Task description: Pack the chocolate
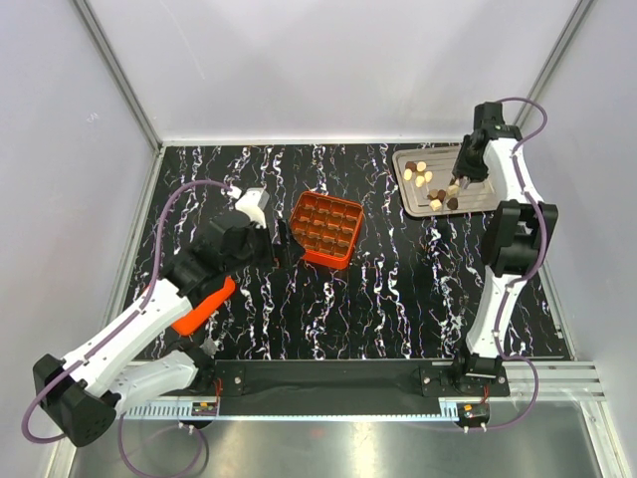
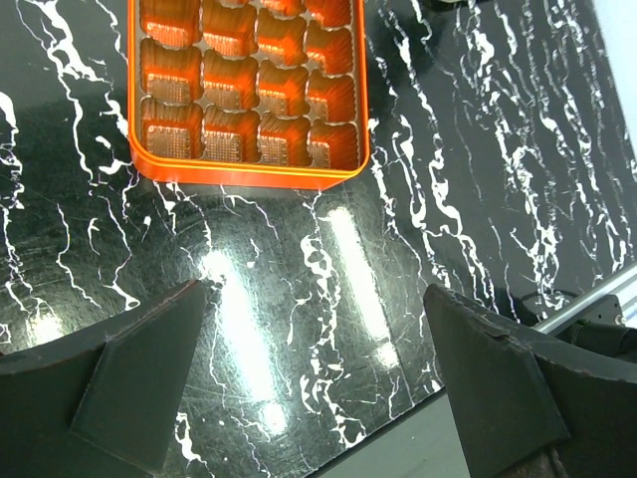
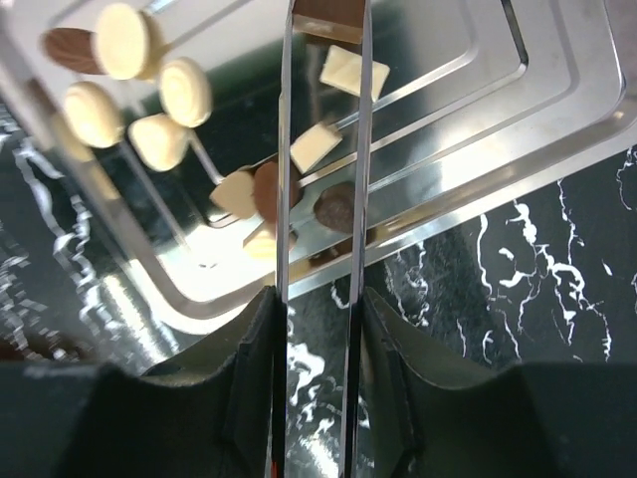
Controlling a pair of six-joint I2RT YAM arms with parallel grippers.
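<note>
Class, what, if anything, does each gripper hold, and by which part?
Left gripper: open, empty. Right gripper: above the cream and brown chocolate pieces on the silver metal tray; whether it grips one is unclear.

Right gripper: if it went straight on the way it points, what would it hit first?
Probably the chocolate pieces on the tray; the right gripper points down at them. Depth is unclear, so it could be the tray itself.

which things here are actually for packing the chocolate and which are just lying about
For the job: chocolate pieces, silver tray under them, orange grid box, right gripper over the tray.
Just there: black marbled table, metal rail.
</note>
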